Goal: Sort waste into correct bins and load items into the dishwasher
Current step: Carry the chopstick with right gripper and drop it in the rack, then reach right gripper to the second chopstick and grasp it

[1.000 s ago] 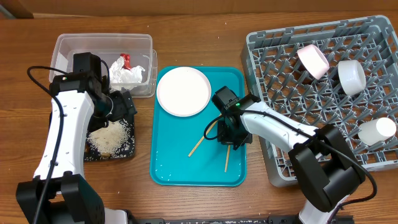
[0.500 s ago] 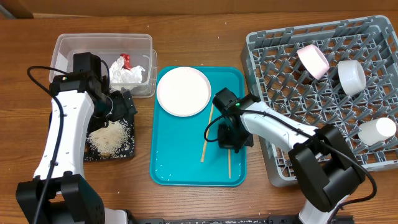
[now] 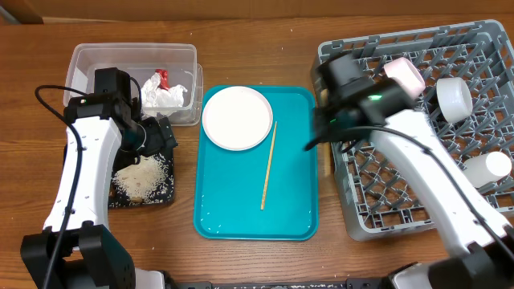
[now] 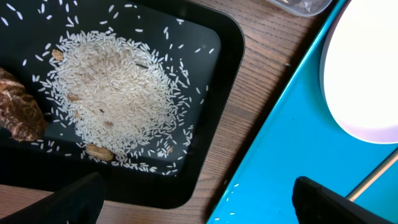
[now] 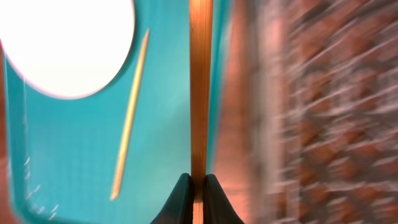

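Right gripper (image 5: 198, 182), jaws pinched shut on one thin chopstick (image 5: 200, 93) above the counter (image 3: 241, 48) between teal tray (image 3: 297, 217) and grey rack (image 3: 361, 209), may lose it through the rack's wide gaps; left gripper (image 4: 202, 196) has jaws wide, empty.

Left of the right tool (image 5: 198, 185), which pinches one thin wooden chopstick (image 5: 200, 93), a second chopstick (image 3: 268, 164) lies on the large teal plastic serving tray (image 3: 233, 210) beside the round white plate (image 3: 237, 118). The square grey plastic dish rack (image 3: 377, 213) stands to the tool's right.
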`<state>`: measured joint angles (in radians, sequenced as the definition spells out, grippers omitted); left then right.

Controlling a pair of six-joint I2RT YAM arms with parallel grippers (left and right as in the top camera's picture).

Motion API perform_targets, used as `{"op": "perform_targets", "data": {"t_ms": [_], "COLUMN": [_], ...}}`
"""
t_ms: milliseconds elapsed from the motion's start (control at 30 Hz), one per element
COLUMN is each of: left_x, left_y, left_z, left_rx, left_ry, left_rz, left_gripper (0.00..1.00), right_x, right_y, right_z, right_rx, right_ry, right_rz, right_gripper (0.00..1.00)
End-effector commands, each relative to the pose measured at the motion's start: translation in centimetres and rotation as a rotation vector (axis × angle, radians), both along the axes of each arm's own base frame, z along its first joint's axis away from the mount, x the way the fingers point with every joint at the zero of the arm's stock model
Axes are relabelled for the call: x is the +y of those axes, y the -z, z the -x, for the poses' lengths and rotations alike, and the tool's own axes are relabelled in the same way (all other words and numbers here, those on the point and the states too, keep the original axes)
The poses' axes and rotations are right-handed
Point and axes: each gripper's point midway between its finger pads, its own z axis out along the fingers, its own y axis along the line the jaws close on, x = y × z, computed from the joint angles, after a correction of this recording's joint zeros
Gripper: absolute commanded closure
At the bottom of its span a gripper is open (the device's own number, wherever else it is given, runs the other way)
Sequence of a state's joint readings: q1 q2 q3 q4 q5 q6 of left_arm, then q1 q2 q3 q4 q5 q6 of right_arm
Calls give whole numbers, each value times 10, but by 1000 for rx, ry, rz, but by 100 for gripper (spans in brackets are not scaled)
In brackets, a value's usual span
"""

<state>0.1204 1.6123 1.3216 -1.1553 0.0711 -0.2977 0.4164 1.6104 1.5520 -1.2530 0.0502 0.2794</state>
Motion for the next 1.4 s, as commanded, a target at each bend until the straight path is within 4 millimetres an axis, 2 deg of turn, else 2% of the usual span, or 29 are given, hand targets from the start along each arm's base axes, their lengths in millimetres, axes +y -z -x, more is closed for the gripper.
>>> {"op": "perform_targets", "data": {"t_ms": [0, 100, 233, 400, 533, 600, 800, 933, 1000, 1100, 1167, 1233, 1367], "left_x": [0, 0, 0, 0, 0, 0, 0, 0, 0, 0, 0, 0, 0], "left_y": [1, 1, 1, 1, 1, 1, 1, 1, 1, 1, 1, 1, 1], "left_z": [-2, -1, -2, -2, -2, -2, -1, -1, -1, -1, -2, -2, -2], "left_rx": [0, 0, 0, 0, 0, 0, 1, 1, 2, 1, 0, -1, 0], "left_ry": [-19, -19, -19, -19, -19, -19, -19, -19, -19, -19, -19, -19, -19], "left_rz": [10, 10, 10, 10, 10, 10, 10, 10, 10, 10, 10, 10, 10], "left_gripper": [2, 2, 2, 2, 2, 2, 2, 2, 2, 3, 2, 2, 2], "right_x": [-43, -66, -81, -74, -71, -71, -70, -67, -55, -14, 13, 31, 60], "right_y": [-9, 4, 28, 63, 78, 77, 73, 48, 26, -12, -27, -28, -8], "right_z": [-8, -3, 4, 18, 27, 27, 27, 16, 5, -9, -15, -17, -11], "right_rx": [-41, 31, 106, 188, 219, 218, 222, 172, 115, 24, -25, -46, 1], "right_ry": [-52, -43, -19, -39, -50, -50, -49, -33, -44, -121, -183, -204, -217], "right_rz": [136, 170, 170, 120, 106, 105, 103, 87, 30, -155, -246, -278, -287], "right_gripper": [96, 96, 96, 96, 94, 85, 69, 66, 64, 59, 52, 46, 44]}}
